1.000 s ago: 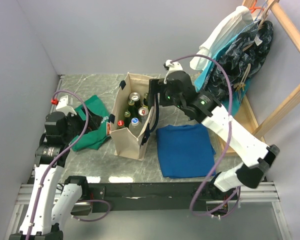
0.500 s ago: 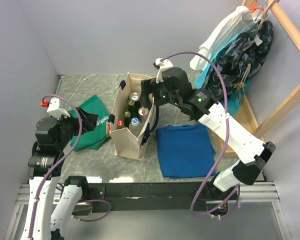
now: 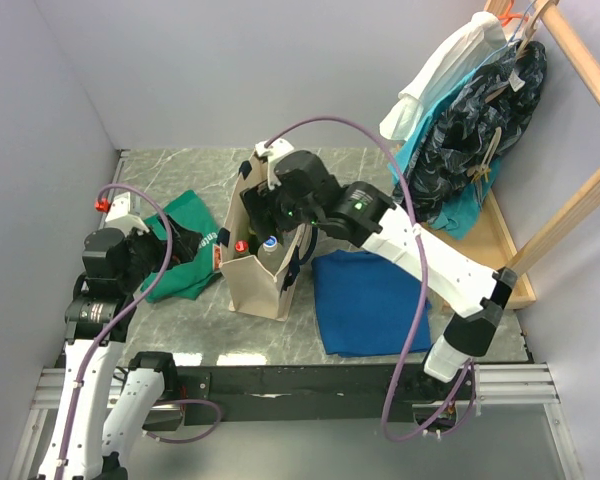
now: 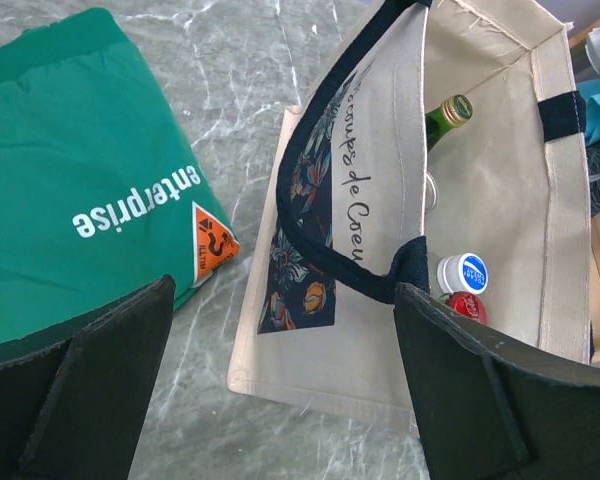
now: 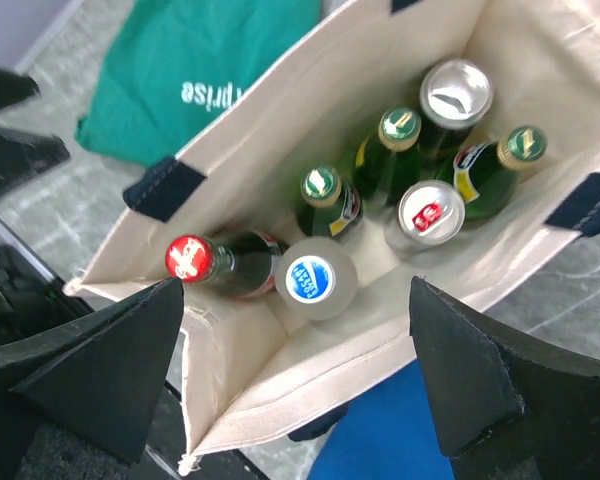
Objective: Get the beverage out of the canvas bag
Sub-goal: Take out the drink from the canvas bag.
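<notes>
Right end effector (image 5: 298,330) hovers wide open above the canvas bag (image 5: 310,90); all 7 beverages (image 5: 430,212) sit inside, none grasped yet.

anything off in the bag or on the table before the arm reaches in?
Nothing stands out. The bottles and cans in the canvas bag look upright, the bottles have their caps on, and no spill is visible. The green cloth beside it is a bit rumpled, and the blue cloth lies flat.
</notes>
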Robot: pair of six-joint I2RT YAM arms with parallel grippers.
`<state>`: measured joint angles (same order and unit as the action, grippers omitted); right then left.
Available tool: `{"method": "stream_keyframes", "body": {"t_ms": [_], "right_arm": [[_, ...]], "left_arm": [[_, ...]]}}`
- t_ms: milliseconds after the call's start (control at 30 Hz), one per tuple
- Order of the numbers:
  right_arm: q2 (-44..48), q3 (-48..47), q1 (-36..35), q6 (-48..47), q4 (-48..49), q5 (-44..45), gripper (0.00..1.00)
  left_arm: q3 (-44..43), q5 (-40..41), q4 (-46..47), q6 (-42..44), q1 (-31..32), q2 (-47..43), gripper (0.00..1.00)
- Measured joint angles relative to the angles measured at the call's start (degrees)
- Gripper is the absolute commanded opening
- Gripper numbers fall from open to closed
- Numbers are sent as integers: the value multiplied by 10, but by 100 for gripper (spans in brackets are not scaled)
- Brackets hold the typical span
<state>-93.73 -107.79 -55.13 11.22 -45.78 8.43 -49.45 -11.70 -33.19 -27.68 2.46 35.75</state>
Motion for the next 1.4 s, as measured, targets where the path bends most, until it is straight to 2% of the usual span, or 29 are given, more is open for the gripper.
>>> {"method": "stream_keyframes", "body": {"t_ms": [400,1033,1233,1400], "right_arm": [[-28,-2,-30,-4,-17,14,91],[-41,-28,-55,5,-7,20,96],[-43,-35,-61,5,-8,28,96],[-48,-37,-62,4,-8,26,96]], "left_arm": [[3,1,10,-2,0,2,96],[3,46,12,-5,0,-30,96],[3,40,24,-5,0,-47,96],[3,18,24,-4,0,-20,96]]}}
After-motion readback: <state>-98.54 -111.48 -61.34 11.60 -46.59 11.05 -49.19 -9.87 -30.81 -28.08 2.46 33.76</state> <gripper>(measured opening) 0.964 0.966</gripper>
